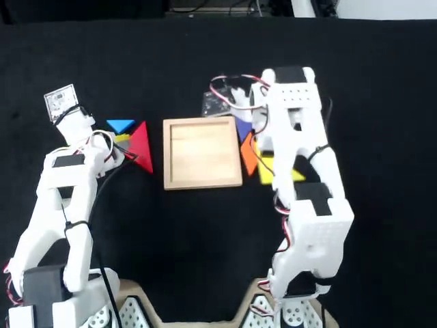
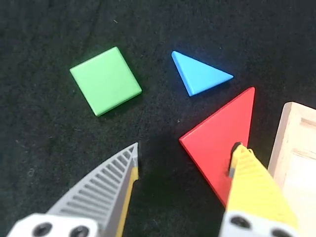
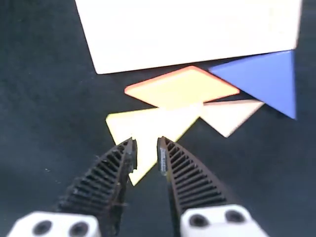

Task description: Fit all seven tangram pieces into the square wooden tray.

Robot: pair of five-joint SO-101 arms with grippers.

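The square wooden tray (image 1: 202, 181) lies mid-table with nothing in it. To its left are a red triangle (image 1: 141, 145) and a blue triangle (image 1: 121, 125). In the left wrist view a green square (image 2: 105, 80) lies left of the blue triangle (image 2: 201, 75). My left gripper (image 2: 186, 154) is open, its yellow finger (image 2: 247, 168) over the red triangle (image 2: 219, 143). Right of the tray lie a purple triangle (image 3: 266, 79), an orange parallelogram (image 3: 182, 89), a yellow triangle (image 3: 153, 126) and a small pale triangle (image 3: 229, 113). My right gripper (image 3: 145, 146) hangs over the yellow triangle, its fingers a narrow gap apart.
Black cloth covers the table. The right arm (image 1: 300, 157) stretches over the pieces right of the tray. A small board with wires (image 1: 218, 101) sits just behind the tray's far right corner. Both arm bases stand at the front edge.
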